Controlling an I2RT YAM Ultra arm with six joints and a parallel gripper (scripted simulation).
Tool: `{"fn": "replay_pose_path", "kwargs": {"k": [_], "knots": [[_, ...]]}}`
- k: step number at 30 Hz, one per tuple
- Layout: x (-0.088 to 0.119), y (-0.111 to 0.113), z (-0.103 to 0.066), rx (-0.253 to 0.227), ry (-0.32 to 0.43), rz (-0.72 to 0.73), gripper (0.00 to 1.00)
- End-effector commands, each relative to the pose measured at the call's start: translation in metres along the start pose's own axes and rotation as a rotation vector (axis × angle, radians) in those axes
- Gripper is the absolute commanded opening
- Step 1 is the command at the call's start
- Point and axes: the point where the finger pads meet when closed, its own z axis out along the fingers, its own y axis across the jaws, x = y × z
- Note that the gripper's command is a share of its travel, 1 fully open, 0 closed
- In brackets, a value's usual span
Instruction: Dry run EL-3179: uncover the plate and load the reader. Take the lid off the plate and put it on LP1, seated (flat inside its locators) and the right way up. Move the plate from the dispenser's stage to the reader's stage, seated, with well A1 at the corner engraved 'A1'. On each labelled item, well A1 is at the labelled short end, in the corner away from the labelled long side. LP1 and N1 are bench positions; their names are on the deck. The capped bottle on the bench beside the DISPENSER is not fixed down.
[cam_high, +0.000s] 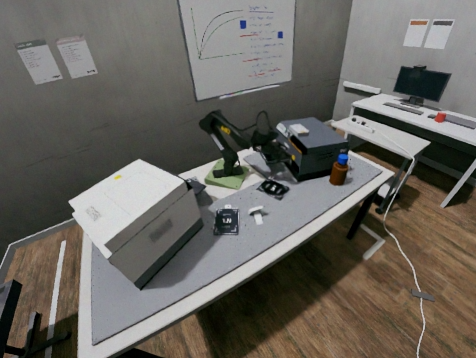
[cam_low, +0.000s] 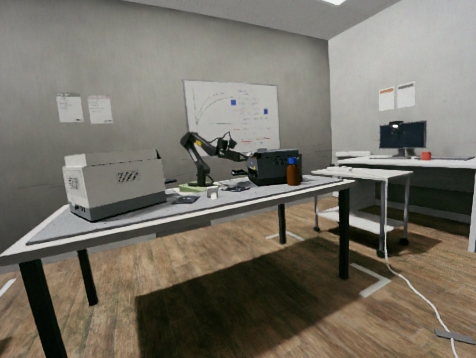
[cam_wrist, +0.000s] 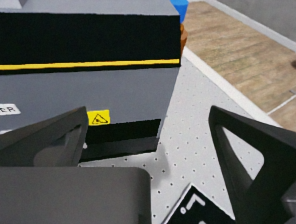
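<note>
The open black gripper (cam_high: 287, 160) (cam_low: 245, 165) (cam_wrist: 148, 112) is faced by the dark grey boxy dispenser (cam_high: 322, 147) (cam_low: 274, 168) (cam_wrist: 50, 95); beyond its corner, the blue-capped amber bottle (cam_high: 338, 174) (cam_low: 293, 175) (cam_wrist: 183, 39) is partly hidden from the wrist view. Plate and lid cannot be made out.

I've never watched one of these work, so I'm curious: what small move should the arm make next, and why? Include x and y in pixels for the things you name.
Probably a small sideways shift to centre the open gripper (cam_wrist: 148, 112) on the dark box's (cam_high: 320, 145) (cam_low: 274, 167) (cam_wrist: 135, 95) low front opening: in the wrist view, one finger overlaps that front, the other stands beyond its edge.
</note>
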Motion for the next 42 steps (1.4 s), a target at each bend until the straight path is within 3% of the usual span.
{"fn": "replay_pose_path", "kwargs": {"k": [1,23,24,25,30,37,42], "knots": [[-0.004,-0.001,0.000,0.002,-0.011,-0.005,1.00],[-0.004,-0.001,0.000,0.002,-0.011,-0.005,1.00],[-0.017,0.003,-0.004,0.017,-0.019,0.010,1.00],[-0.006,-0.010,0.003,0.031,0.013,0.035,1.00],[-0.013,-0.027,0.008,0.067,0.049,0.141,1.00],[-0.017,-0.029,0.015,0.074,0.098,0.259,1.00],[-0.017,-0.038,0.017,0.112,0.150,0.378,1.00]]}}
